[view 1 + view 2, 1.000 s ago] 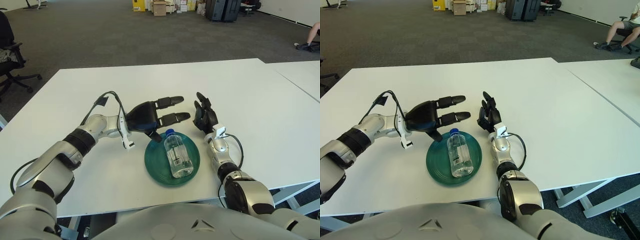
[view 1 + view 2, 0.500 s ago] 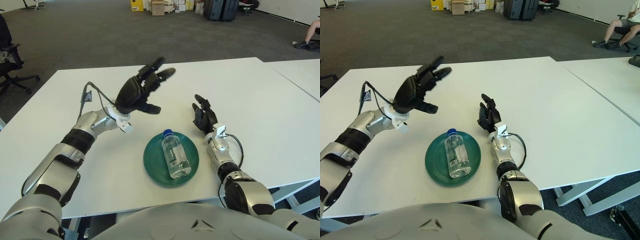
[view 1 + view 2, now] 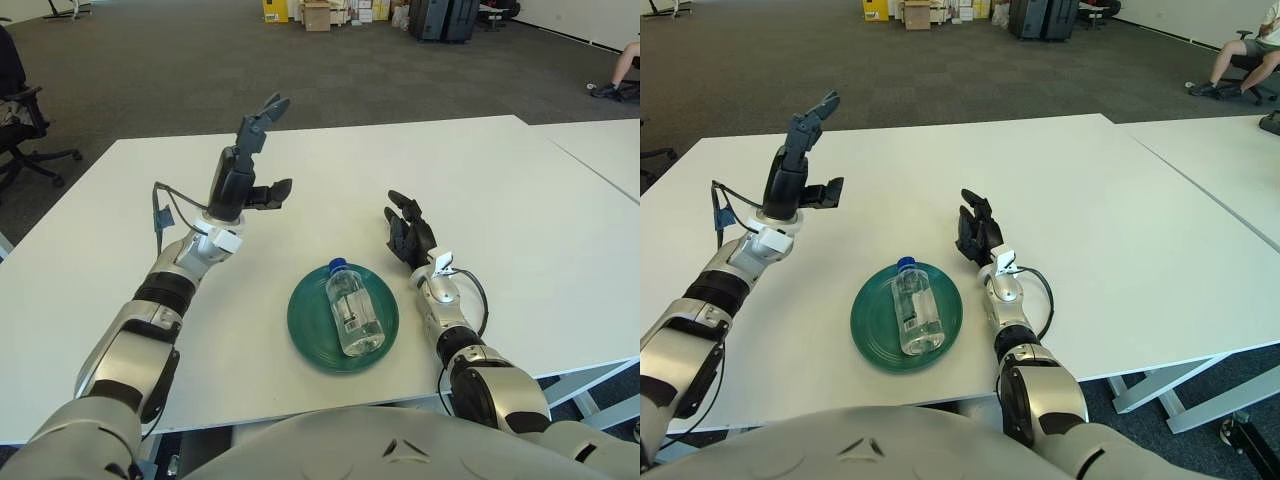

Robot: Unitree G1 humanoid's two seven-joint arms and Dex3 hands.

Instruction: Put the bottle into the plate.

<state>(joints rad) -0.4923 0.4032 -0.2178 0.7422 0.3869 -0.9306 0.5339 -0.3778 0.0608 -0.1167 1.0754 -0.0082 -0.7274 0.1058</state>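
A clear plastic bottle [image 3: 352, 310] with a blue cap lies on its side in the green plate [image 3: 308, 324] at the near middle of the white table. My left hand [image 3: 250, 160] is raised above the table, up and to the left of the plate, fingers spread and empty. My right hand [image 3: 407, 231] is just above the table just right of the plate, fingers open, holding nothing.
The white table [image 3: 520, 200] stretches far and right, with a second table [image 3: 600, 140] beside it. An office chair [image 3: 20, 110] stands at the far left. Boxes and cases [image 3: 400, 15] line the far floor. A seated person's leg [image 3: 625, 70] shows far right.
My left hand has lifted away from the plate and swung up and to the left. The bottle stays lying in the plate. My right hand has hardly moved.
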